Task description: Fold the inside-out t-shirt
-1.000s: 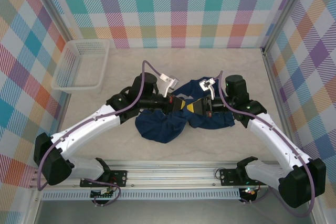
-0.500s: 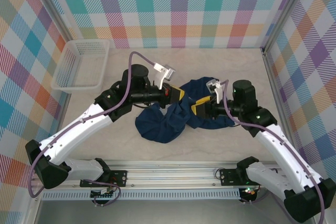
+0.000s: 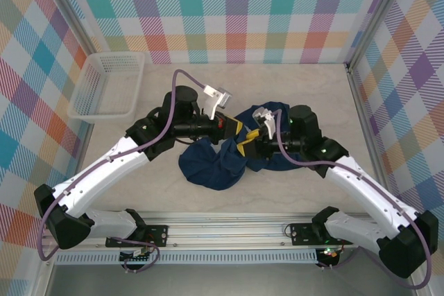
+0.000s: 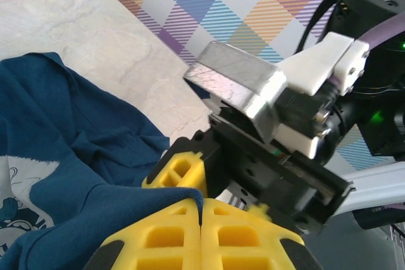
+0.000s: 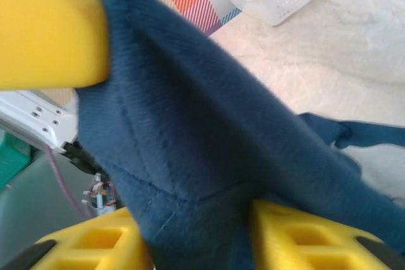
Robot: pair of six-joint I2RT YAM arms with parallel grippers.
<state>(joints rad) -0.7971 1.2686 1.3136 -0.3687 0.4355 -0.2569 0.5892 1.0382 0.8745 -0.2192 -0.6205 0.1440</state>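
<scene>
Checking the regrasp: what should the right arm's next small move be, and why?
Probably close the right end effector firmly. Navy t-shirt fabric sits between its yellow fingers, which stand apart, close beside the left end effector, which is shut on the same bunched cloth.

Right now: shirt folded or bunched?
Bunched. The shirt lies as a crumpled heap on the table, one part held up at the left gripper; no flat folds.
</scene>
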